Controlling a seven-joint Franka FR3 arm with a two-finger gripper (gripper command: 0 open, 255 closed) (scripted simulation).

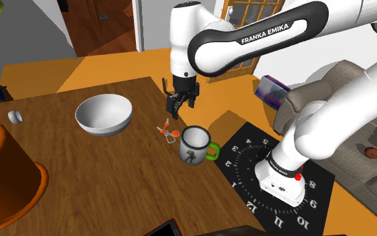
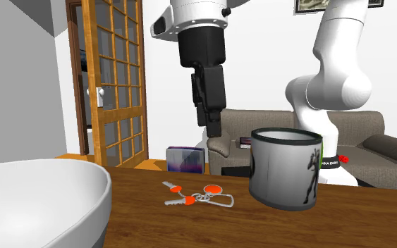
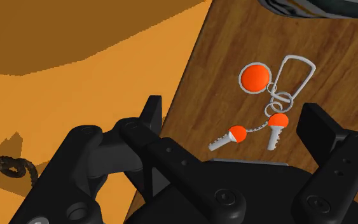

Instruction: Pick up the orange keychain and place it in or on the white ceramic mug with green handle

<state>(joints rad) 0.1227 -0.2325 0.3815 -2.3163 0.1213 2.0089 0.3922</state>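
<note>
Shoulder view: the gripper (image 1: 180,102) is seen hanging above a brown wood-grain table (image 1: 113,188), its two black fingers held apart with nothing between them. The keychain (image 1: 168,131) is laid flat on the table below it, untouched. It is placed between a smooth, round white bowl (image 1: 103,114) and the mug (image 1: 195,145), and is just beside the mug.

The mug is stood upright. Its body is drawn pale grey-white and cylindrical, with a dark rim, a dark figure printed on its side and a green loop handle (image 1: 211,151).

From the second exterior view, the gripper (image 2: 213,127) is shown pointing down, well clear of the keychain (image 2: 198,196). The mug (image 2: 285,169) is set at that view's right and the bowl's curved wall (image 2: 41,204) at its lower left.

Through the wrist view, the gripper (image 3: 234,118) is seen wide open, with a blocky matte finger at either side. The keychain (image 3: 269,105) is made out in detail between the fingers and beyond them. A round orange disc is rimmed in silver. Two small silver keys are capped with orange heads. A long rounded wire loop is joined to them by small rings. All of it is spread on the wood close to the table's edge, past which a flat orange floor (image 3: 75,63) is seen.
</note>
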